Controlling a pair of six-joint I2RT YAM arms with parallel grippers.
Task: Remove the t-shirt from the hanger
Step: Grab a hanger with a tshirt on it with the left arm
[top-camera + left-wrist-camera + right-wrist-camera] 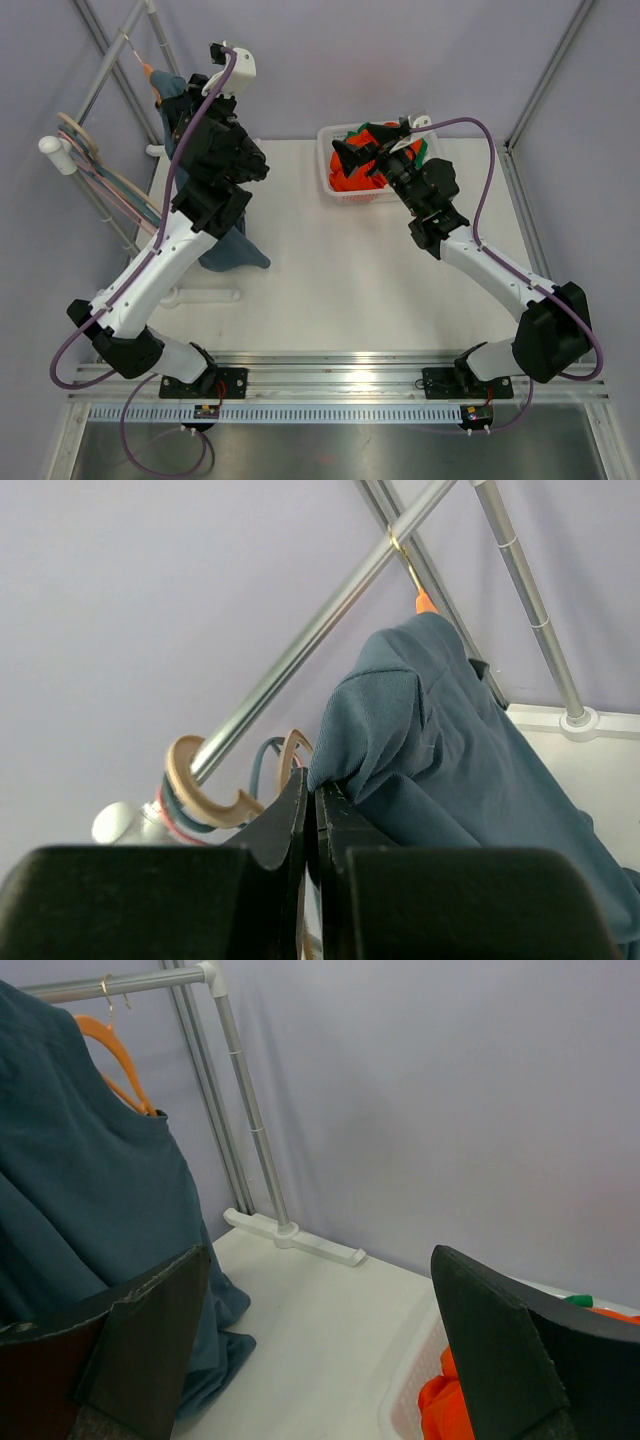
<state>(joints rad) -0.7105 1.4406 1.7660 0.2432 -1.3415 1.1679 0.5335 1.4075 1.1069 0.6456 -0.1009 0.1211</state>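
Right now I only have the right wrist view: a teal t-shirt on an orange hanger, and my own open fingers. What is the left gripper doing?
Observer: The left gripper is shut and seems to pinch a fold of the t-shirt near its shoulder.
Operator: Is anything else on that rail?
Observer: Yes, several empty hangers, beige, blue and pink, are bunched at its capped end.
Operator: And where does my arm sit?
Observer: The right gripper hangs over a white basket holding orange and green cloth.
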